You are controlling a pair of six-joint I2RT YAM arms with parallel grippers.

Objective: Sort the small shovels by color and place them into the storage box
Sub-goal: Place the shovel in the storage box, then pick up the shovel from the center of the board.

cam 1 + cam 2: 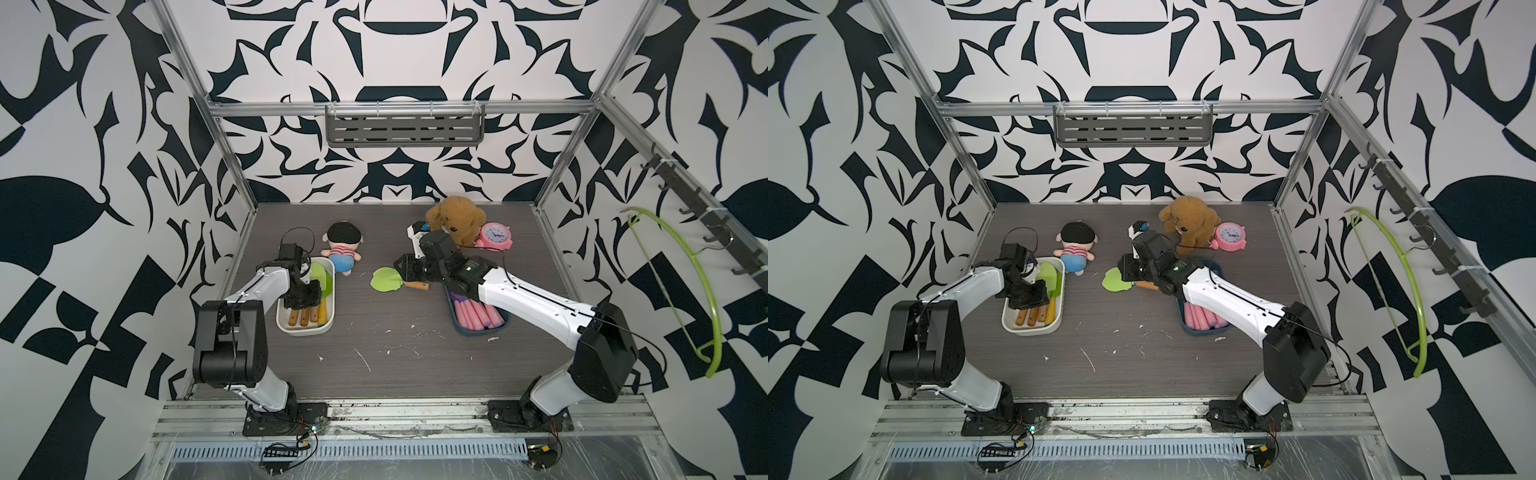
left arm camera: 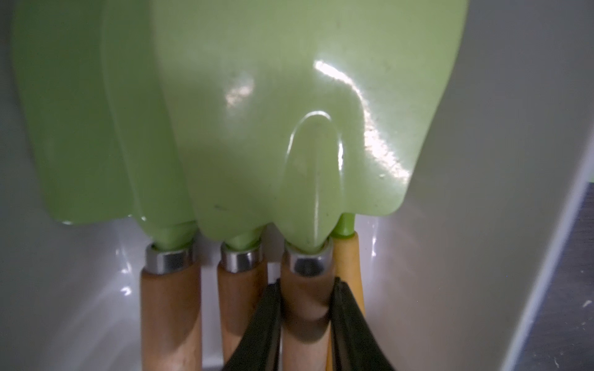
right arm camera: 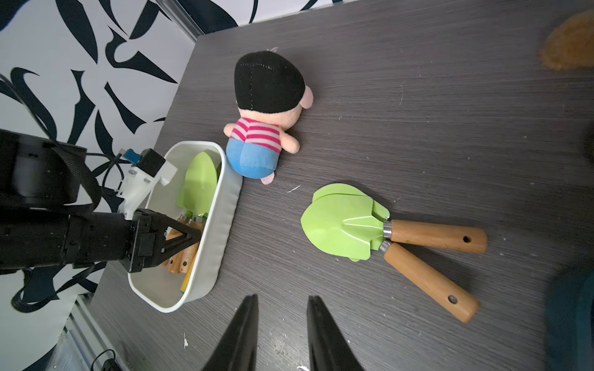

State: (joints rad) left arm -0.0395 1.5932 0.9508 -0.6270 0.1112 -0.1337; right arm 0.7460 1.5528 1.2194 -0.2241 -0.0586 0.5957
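Note:
Several green-bladed small shovels [image 2: 257,128] lie in the white storage box [image 1: 305,332], handles toward the front. My left gripper [image 2: 307,289] reaches into that box, shut on one wooden handle [image 2: 305,321], beside the yellow handle [image 2: 348,263]. Two more green shovels [image 3: 340,225] with wooden handles lie overlapped on the table's middle, seen in both top views [image 1: 384,279] [image 1: 1115,279]. My right gripper [image 3: 283,298] hovers open just right of their blades, nothing between its fingers. Pink-handled shovels [image 1: 478,318] fill a dark blue box [image 1: 482,332], partly hidden under my right arm.
A striped-shirt doll [image 1: 343,249] lies against the white box's far corner. A brown teddy [image 1: 455,220] and a pink alarm clock [image 1: 494,237] stand at the back right. A green hanger [image 1: 685,282] hangs on the right wall.

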